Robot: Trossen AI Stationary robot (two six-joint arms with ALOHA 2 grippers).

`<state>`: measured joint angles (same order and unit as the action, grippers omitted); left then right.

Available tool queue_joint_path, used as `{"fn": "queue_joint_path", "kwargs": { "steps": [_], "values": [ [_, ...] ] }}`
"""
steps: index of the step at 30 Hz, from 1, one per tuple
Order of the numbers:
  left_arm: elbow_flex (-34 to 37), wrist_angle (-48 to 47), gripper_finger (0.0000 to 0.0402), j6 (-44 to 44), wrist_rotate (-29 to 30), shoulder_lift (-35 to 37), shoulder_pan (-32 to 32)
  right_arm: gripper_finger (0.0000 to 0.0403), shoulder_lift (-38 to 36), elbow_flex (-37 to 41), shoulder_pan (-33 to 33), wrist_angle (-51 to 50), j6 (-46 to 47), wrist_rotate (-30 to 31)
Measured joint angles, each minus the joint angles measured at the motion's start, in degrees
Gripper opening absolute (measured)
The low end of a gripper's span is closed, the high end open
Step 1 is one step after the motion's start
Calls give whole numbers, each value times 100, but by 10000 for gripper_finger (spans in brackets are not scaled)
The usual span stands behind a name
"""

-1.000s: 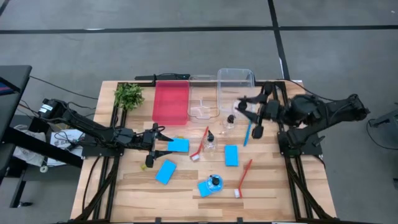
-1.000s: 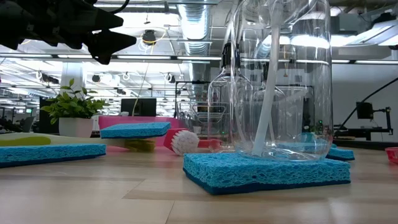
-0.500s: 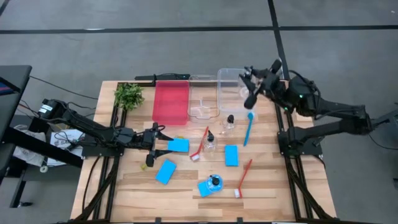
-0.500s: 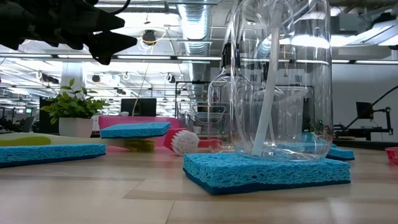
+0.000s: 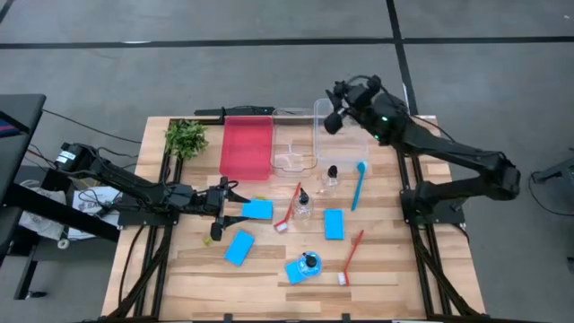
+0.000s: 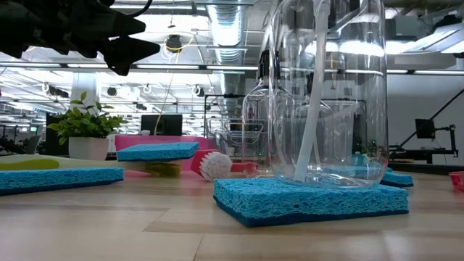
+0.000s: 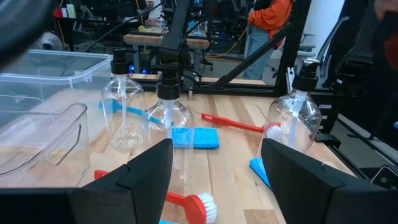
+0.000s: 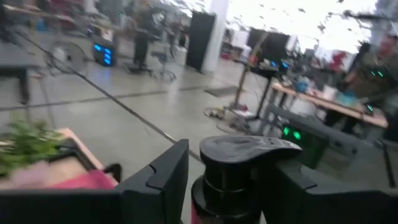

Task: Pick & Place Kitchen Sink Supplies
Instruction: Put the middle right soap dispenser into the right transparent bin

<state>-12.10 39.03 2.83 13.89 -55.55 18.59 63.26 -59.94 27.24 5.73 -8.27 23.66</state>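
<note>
Two grippers differ: the right gripper [image 5: 335, 115] clamps a black-capped bottle [image 8: 239, 168] above the clear tray [image 5: 340, 109], while the left gripper [image 5: 235, 204] rests wide open and empty beside a blue sponge [image 5: 257, 210]. A second ago the right gripper hung lower, over the blue brush [image 5: 358, 184].

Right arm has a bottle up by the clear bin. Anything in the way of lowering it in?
Nothing visible. The right gripper holds the black-capped bottle above the clear bin, near its far left corner, and what shows of the bin's inside looks empty.
</note>
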Motion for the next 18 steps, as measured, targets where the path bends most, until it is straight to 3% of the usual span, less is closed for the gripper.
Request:
{"fn": "queue_joint_path", "kwargs": {
  "steps": [8, 14, 18],
  "values": [
    [0, 0, 248, 0, -2, 0, 0, 121, 894, 0, 543, -6, 303, 13],
    [-1, -2, 248, 0, -2, -1, 0, 160, 1378, 0, 624, -44, 430, 9],
    [0, -9, 248, -2, -2, 0, 0, 159, 1645, 0, 628, -61, 404, 11]
  ]
}}
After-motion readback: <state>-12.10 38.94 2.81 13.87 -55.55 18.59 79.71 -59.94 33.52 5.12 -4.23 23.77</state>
